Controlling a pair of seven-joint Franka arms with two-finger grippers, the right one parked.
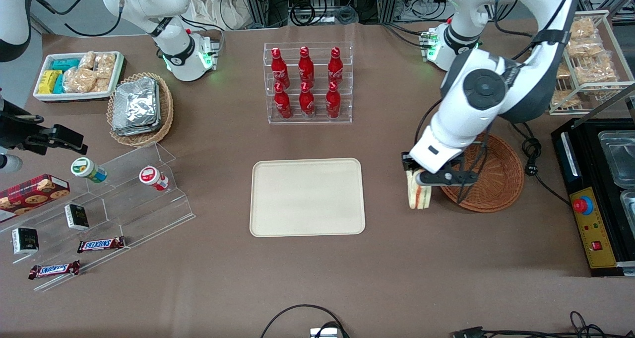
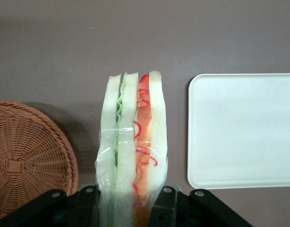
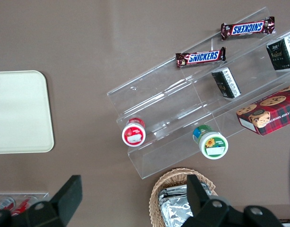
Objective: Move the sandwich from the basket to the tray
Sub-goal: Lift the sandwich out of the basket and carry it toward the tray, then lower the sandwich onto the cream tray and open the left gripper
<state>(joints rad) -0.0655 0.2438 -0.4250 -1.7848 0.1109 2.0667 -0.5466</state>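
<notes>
The tray [image 1: 307, 197] lies bare in the middle of the brown surface [image 1: 307, 288], its long axis running sideways across the front view. Toward the working arm's end, the pincer [image 1: 421, 178] is clamped on the sandwich [image 1: 418, 195], which hangs in the air between tray and basket [image 1: 496, 181], just clear of the basket's rim. So the tray lies sideways from the pincer, toward the parked arm's end; judging from this, a level carry that way comes next, then a lowering. Bottles, snacks and cables ring the surface.
</notes>
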